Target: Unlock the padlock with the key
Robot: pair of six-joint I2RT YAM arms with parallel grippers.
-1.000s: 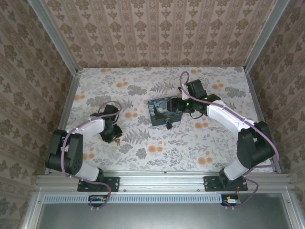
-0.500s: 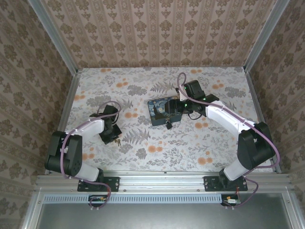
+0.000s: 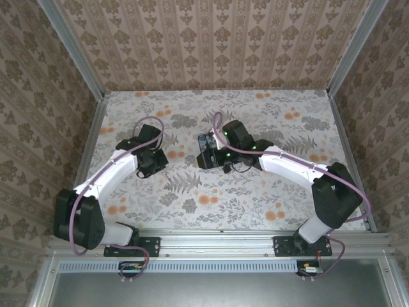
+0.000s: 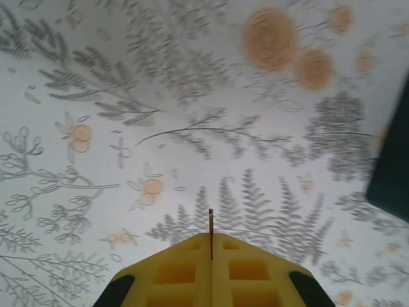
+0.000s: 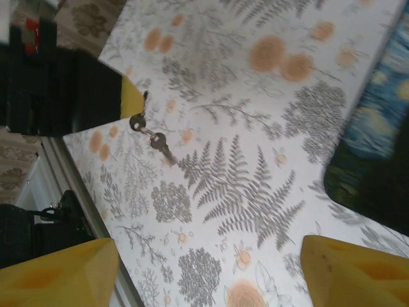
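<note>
**Clerk:** Jaws, nearest first?

**Inspector:** Left gripper [image 4: 211, 242]: yellow jaws closed flat on a thin metal edge. Seen from the right wrist, that is one of two linked small grey metal keys [image 5: 161, 146]; the other dangles above the floral tabletop [image 4: 192, 96], well left of the dark-blue swirl-painted box [image 5: 374, 147]. Right gripper [image 5: 208, 251]: jaws apart, empty, over that box.

**Clerk:** Hazards?

**Inspector:** The key hangs loose, so it may swing or twist and miss the keyway. The tiny dark padlock [image 3: 227, 168], apparently at the box's near edge, looks unsteadied — a push could shove it aside.

**Clerk:** Hanging key's lie?

**Inspector:** Long axis slanted — blade tip downward, toward the box.
</note>
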